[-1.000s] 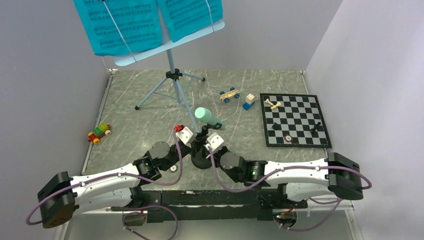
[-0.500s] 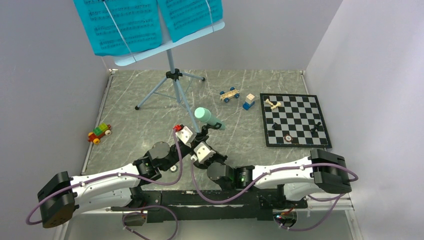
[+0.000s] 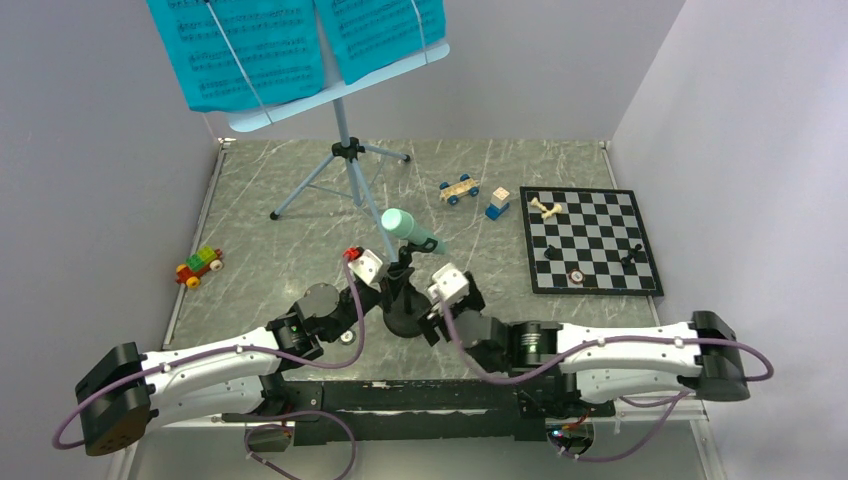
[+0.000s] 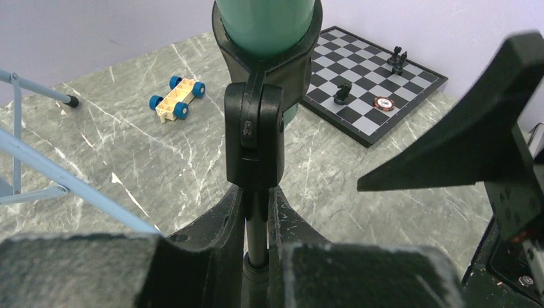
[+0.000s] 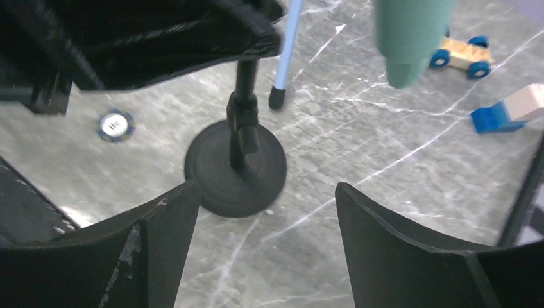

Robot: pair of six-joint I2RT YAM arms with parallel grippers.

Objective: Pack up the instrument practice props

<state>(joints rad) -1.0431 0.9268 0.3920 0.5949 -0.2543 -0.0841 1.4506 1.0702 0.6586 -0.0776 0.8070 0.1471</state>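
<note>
Microphone stand [image 3: 404, 318]: black, round base flat on the marble-patterned table [image 3: 280, 250], near the front edge, between the two arms. Upright.

Mint-green microphone [image 3: 404, 227]: seated in the stand's clip, tilted, head pointing up and to the back left. In the left wrist view the microphone [image 4: 264, 19] sits in the clip directly above the pole.

Left gripper [image 3: 388, 284]: closed on the thin pole of the microphone stand, above the base. Left wrist view confirms it: the left gripper [image 4: 256, 226] has one finger on each side of the pole and touching it.

Right gripper [image 3: 432, 310]: just right of the stand, jaws spread wide, holding nothing. In the right wrist view the right gripper [image 5: 266, 192] hangs over the table with the stand base [image 5: 235, 168] just beyond the gap. No contact visible.

Music stand [image 3: 345, 150]: pale blue, tripod legs on the table at the back left, tray raised. Two turquoise music sheets [image 3: 240, 50] lean on the tray, side by side.

Other items:
- Chessboard [image 3: 590, 240] at the right, a few pieces on it, one lying flat.
- Wooden toy car [image 3: 459, 189] with blue wheels, and a blue-and-white block [image 3: 497, 203] just beside it, left of the board.
- Brick toy car [image 3: 199, 265] near the left edge.
- Small round token [image 5: 115, 125] on the table left of the stand base.
</note>
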